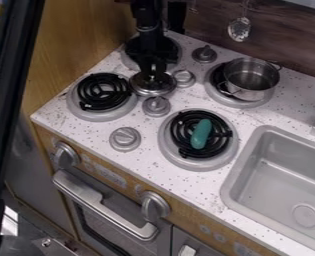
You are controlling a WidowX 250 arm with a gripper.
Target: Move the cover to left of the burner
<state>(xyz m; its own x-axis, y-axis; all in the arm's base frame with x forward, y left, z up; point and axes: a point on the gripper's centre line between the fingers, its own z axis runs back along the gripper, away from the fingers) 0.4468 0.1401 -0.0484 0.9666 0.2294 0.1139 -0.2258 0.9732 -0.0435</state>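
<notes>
No readable text or numbers anywhere.

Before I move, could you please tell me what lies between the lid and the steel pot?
The camera view shows a silver knob beside the lid, then the burner rim under the pot.

Bench (136,157): white, dark-speckled top surface with a wood-toned front. Four round burners with grey surrounds and black coils are mounted on it: upper left (172,45), left (76,107), upper right (236,102) and lower centre (198,165). Four grey knobs (125,139) stand in a row between the burners. A metal pot (252,82) is seated upright on the upper-right burner. A green elongated object (201,134) lies on the lower-centre coil. A grey sink (270,172) is recessed at the right.
</notes>
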